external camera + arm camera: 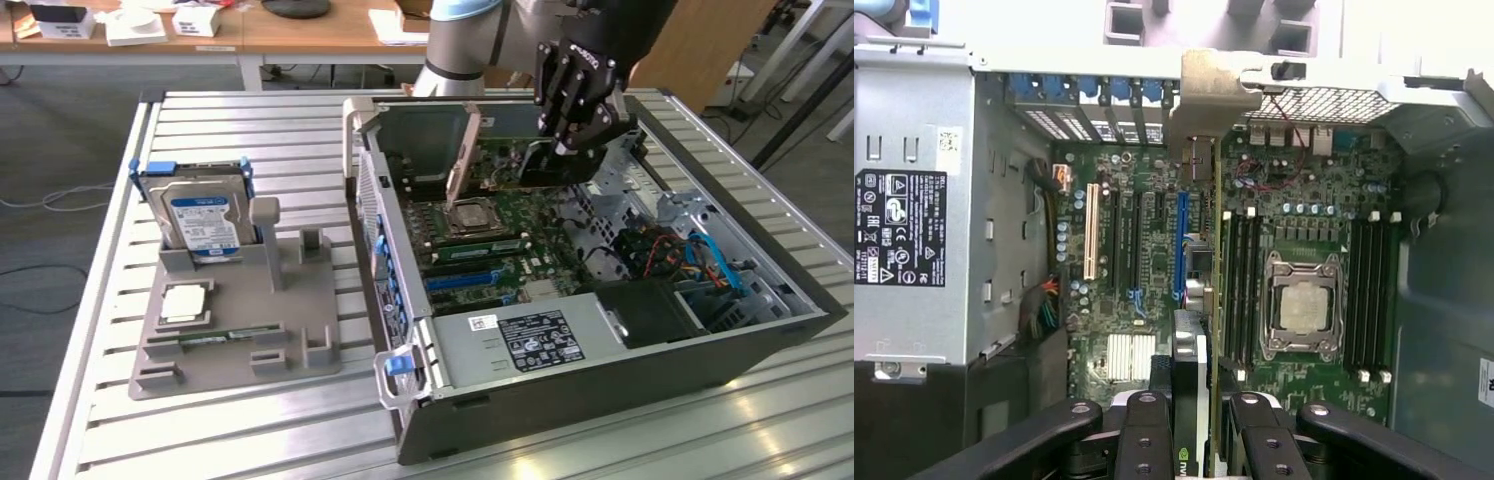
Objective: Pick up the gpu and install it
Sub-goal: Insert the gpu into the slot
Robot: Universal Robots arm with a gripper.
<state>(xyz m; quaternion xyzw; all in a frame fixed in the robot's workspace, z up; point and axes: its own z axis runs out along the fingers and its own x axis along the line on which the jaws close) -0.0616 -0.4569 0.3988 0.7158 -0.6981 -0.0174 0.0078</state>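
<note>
Nearest in the exterior view, the power supply with its black label lies at the front of the open computer case, which rests on a slatted metal table. On the exterior view's left a grey holder carries a memory stick and, farther back, an upright hard drive. Deeper in the case lies the motherboard with its processor socket. Above it the gripper is clamped on the gpu, fingers pressing either face (the card stands on edge), its metal bracket at the case's slotted rear wall. Whether it sits in a slot cannot be told. Beyond stand wooden desks
</note>
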